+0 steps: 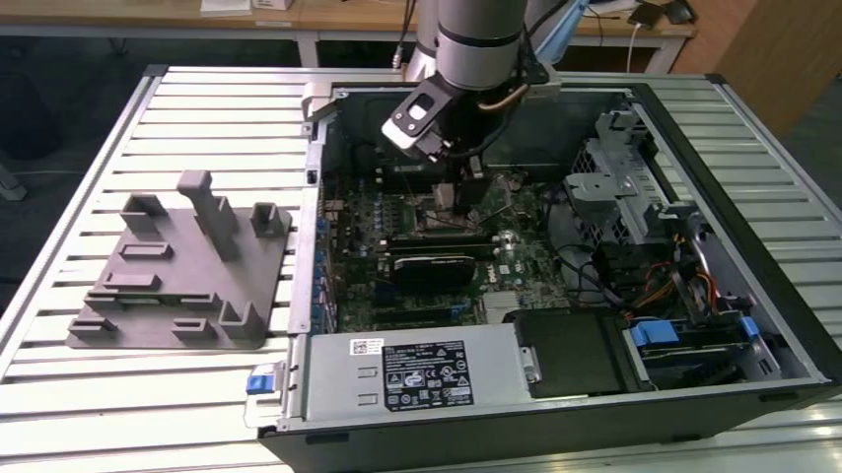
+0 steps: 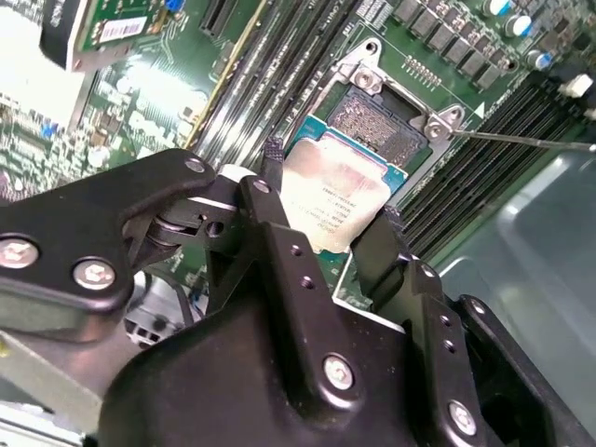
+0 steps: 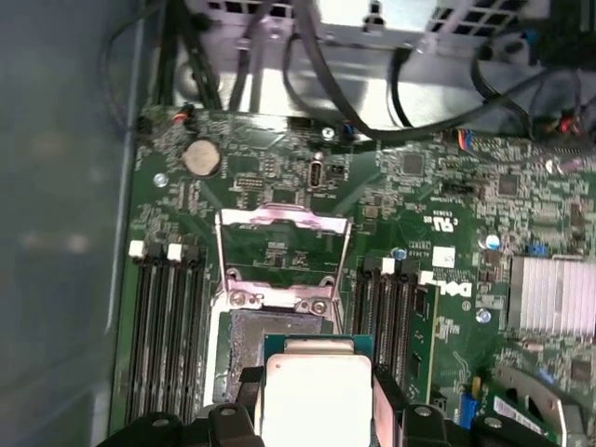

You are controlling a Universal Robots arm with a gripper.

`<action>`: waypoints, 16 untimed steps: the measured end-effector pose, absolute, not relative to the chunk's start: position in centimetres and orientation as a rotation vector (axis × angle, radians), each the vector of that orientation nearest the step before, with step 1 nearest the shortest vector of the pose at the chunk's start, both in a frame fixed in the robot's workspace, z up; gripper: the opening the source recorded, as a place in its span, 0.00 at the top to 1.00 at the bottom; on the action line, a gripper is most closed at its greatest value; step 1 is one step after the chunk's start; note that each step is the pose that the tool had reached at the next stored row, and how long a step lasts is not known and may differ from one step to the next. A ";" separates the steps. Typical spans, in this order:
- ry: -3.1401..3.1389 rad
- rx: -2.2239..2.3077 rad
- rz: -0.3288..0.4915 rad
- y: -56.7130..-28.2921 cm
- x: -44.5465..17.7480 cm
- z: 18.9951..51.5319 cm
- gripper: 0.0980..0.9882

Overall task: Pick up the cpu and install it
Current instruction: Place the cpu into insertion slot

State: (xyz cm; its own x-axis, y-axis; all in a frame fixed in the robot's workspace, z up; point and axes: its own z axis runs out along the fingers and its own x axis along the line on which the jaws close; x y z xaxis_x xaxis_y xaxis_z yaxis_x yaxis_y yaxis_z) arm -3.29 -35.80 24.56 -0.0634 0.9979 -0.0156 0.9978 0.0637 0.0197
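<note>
The cpu (image 2: 340,197), a small square chip with a silvery top plate, sits between my gripper's (image 2: 331,186) two black fingers (image 2: 270,209), which are shut on its opposite edges. It hangs tilted just above the open socket (image 2: 377,126) on the green motherboard. In the first wrist view the cpu (image 3: 317,400) covers the near part of the socket (image 3: 270,337), and the metal load plate (image 3: 279,244) is flipped back beyond it. In the exterior view the gripper (image 1: 455,189) reaches down into the open computer case (image 1: 684,394), over the board's middle.
Memory slots (image 3: 163,326) flank the socket on both sides. A black card (image 1: 435,264), a power supply (image 1: 408,374), a drive cage (image 1: 632,187) and loose cables (image 1: 618,286) crowd the case. A grey fixture (image 1: 184,266) stands on the slatted table at the exterior view's left.
</note>
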 end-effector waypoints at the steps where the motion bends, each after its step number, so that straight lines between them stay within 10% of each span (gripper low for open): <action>1: 2.261 2.145 0.006 -35.8 -3.3 24.5 0.50; 16: 2.182 2.152 0.077 -35.8 -3.6 23.7 0.50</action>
